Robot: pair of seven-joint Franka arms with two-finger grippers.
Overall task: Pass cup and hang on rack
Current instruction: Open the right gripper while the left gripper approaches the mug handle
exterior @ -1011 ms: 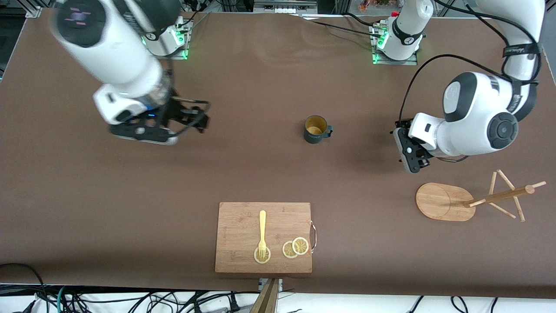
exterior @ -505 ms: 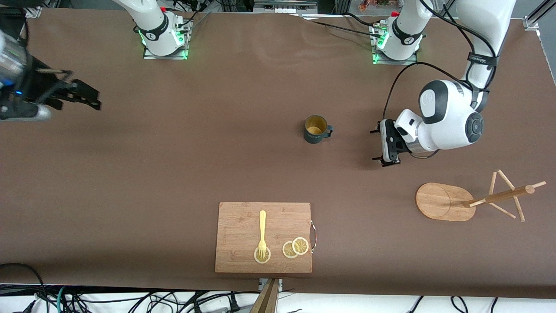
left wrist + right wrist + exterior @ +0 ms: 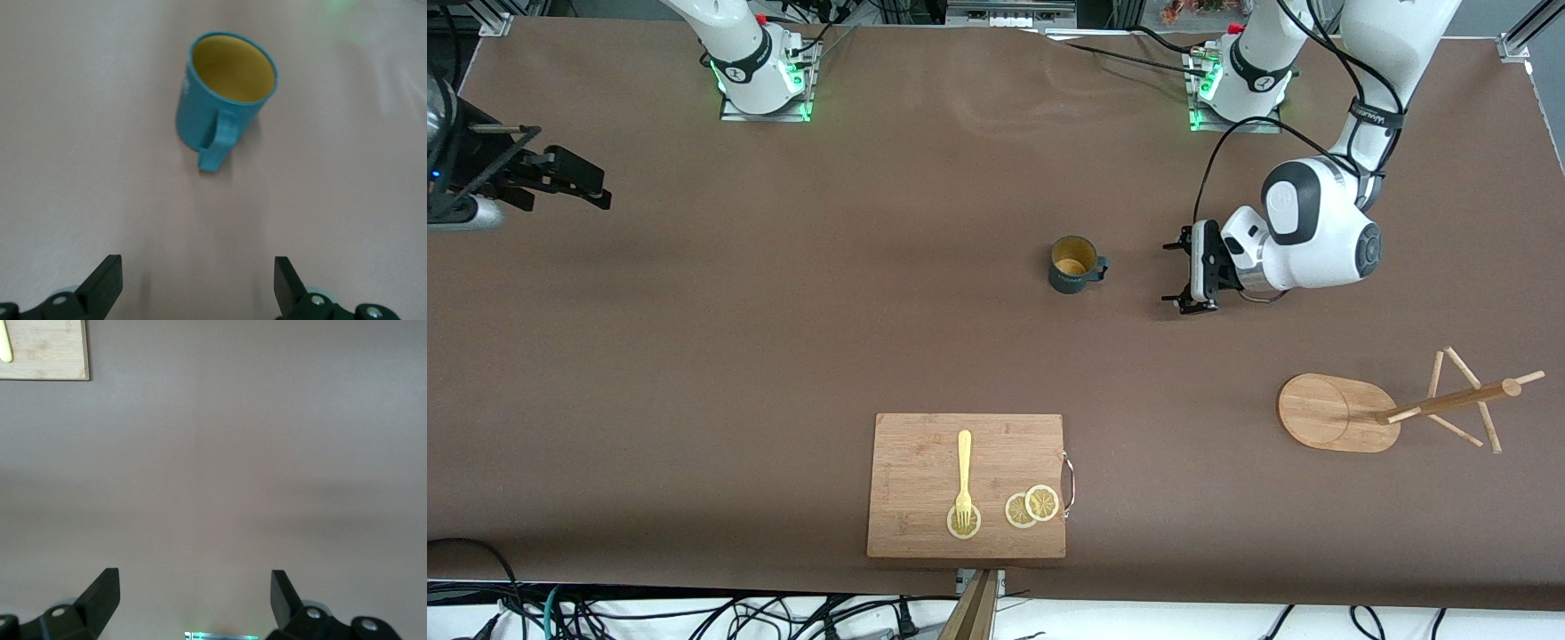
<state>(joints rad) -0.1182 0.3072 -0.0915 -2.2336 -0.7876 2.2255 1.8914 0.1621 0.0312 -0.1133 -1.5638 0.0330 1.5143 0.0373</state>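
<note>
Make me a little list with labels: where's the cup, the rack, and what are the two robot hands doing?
cup: upright on the table, handle toward the left arm's end
rack: at the left arm's end, nearer the camera than the cup
left end effector: open, beside the cup, facing its handle, not touching
right end effector: open, empty, over the right arm's end of the table
board: holds a fork and lemon slices
</note>
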